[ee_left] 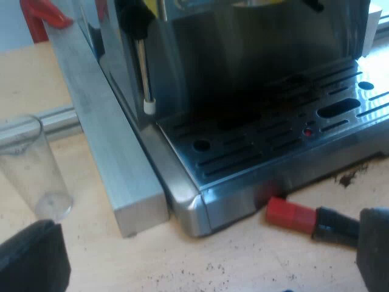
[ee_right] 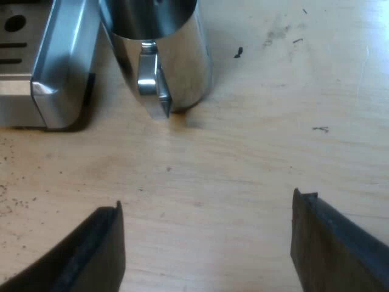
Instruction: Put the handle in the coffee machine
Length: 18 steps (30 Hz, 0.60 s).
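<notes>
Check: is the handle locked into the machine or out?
Out. The handle, red end showing, lies flat on the table by the foot of the espresso machine, not locked into its front.

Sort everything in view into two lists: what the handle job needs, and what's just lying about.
For the job:
handle with the red end, loose on the table by the machine's front
espresso machine
left gripper, open, near the handle

Just lying about:
measuring glass
metal jug
metal bar along the machine's side
scattered coffee grounds
</notes>
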Each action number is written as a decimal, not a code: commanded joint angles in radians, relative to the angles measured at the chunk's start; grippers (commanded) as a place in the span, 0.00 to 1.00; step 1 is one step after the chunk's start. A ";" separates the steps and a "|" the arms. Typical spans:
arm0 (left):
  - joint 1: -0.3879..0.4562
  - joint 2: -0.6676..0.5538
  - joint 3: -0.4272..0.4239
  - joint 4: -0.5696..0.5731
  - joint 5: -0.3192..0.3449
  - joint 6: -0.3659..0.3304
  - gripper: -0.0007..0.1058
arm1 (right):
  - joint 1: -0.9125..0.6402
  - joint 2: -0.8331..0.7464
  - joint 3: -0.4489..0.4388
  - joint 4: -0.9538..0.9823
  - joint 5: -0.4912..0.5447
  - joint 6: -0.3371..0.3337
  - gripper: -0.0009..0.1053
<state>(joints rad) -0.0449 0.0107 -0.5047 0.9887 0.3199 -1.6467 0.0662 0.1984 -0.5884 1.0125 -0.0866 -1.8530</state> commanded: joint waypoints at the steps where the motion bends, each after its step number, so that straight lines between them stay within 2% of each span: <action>1: 0.002 0.036 -0.005 -0.016 -0.002 -0.004 0.93 | -0.003 -0.002 -0.014 -0.007 -0.031 -0.013 0.58; 4: 0.002 0.073 -0.005 -0.016 -0.002 -0.004 0.92 | -0.003 -0.002 -0.014 -0.007 -0.031 -0.013 0.58; 9: 0.002 0.104 -0.005 -0.016 -0.002 -0.004 0.87 | -0.003 -0.002 -0.019 -0.007 -0.057 -0.013 0.73; 11: 0.002 0.104 -0.005 -0.016 -0.001 0.000 0.87 | -0.003 -0.002 -0.028 0.002 -0.087 -0.001 0.74; 16: 0.002 0.104 -0.005 -0.014 0.043 0.011 0.87 | -0.003 -0.002 -0.083 0.058 -0.122 0.093 0.74; 18: 0.002 0.115 -0.005 0.006 0.092 0.015 0.87 | -0.003 -0.004 -0.123 0.099 -0.131 0.158 0.73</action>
<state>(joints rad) -0.0449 0.1146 -0.5047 0.9930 0.3770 -1.6361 0.0662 0.1962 -0.6807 1.0925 -0.1960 -1.7238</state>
